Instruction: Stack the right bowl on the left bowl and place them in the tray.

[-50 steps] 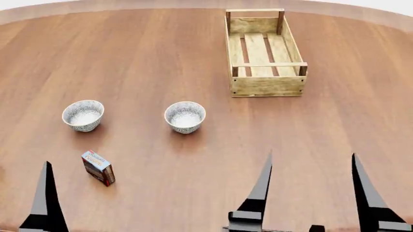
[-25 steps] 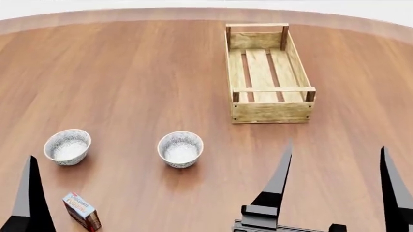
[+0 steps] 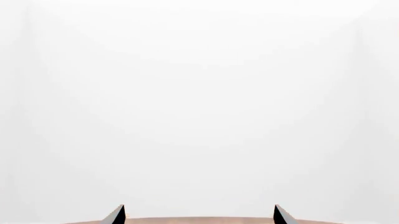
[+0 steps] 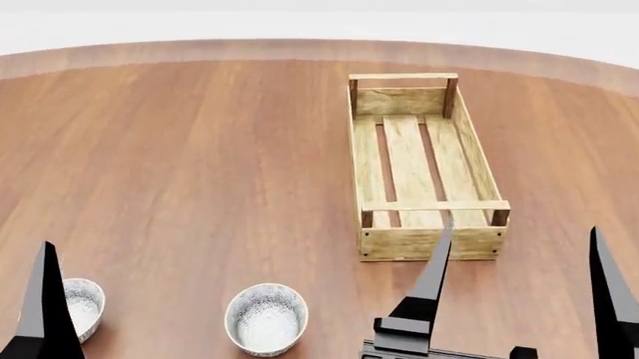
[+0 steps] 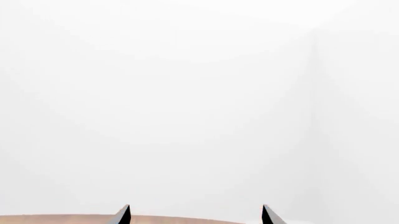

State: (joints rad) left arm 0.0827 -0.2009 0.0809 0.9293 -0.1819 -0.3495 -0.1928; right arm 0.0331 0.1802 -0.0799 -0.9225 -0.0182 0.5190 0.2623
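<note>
The light-wood slatted tray (image 4: 424, 164) stands empty on the table at the right of centre in the head view. The right bowl (image 4: 266, 318), white and speckled, sits upright near the view's lower edge. The left bowl (image 4: 84, 305) sits at the lower left, partly hidden behind one finger (image 4: 45, 299) of my left gripper. My left gripper (image 3: 199, 215) is open and empty. My right gripper (image 4: 519, 284) is open and empty, raised in front of the tray's near end. Both wrist views show only spread fingertips, a strip of table and white background.
The round brown wooden table (image 4: 200, 149) stretches to its curved far edge (image 4: 299, 48). The bowls stand a bowl's width or more apart, well to the near left of the tray.
The head view has shifted, so the tray and both bowls slid down the picture. The small red-and-blue box has left the view. The bowls and tray themselves have not moved.
</note>
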